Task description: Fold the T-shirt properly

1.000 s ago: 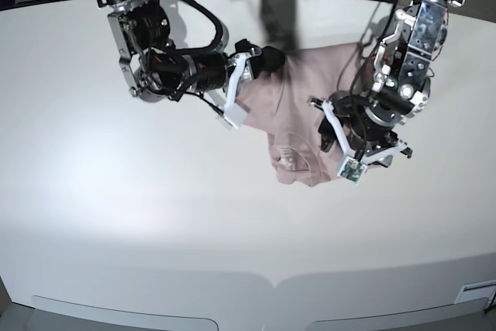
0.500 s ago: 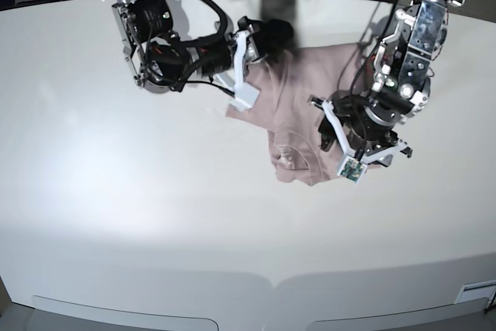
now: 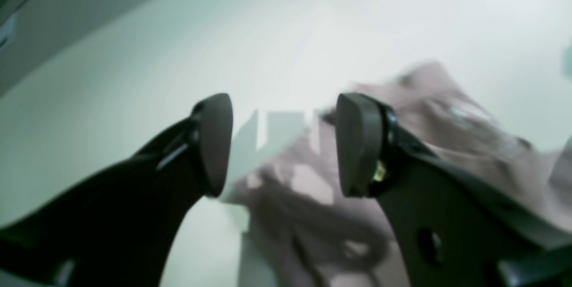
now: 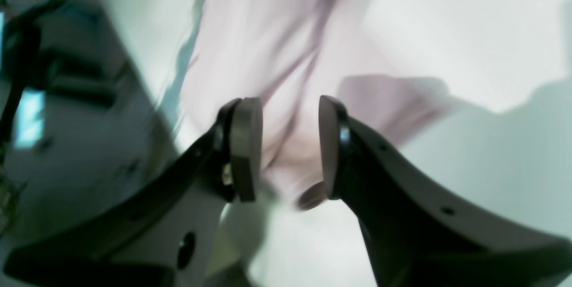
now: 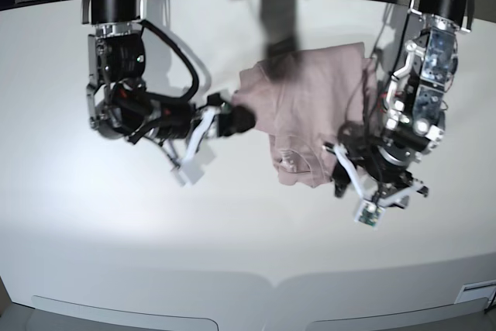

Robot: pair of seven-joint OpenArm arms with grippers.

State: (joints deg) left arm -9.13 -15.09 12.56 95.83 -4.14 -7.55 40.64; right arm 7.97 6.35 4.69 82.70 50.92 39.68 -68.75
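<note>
While the broad white tabletop (image 5: 116, 215) lies bare along its near edge, the plain dusty-pink cotton T-shirt (image 5: 310, 110) is seen folded into a rumpled bundle toward the far edge, right of the middle. The black-and-silver right gripper (image 5: 232, 120) is placed just beside the cloth's left edge; its jaws are parted, with cloth seen behind the gap and nothing clamped. The left gripper (image 5: 341, 180) is placed at the bundle's near right corner, its jaws held wide apart and empty.
</note>
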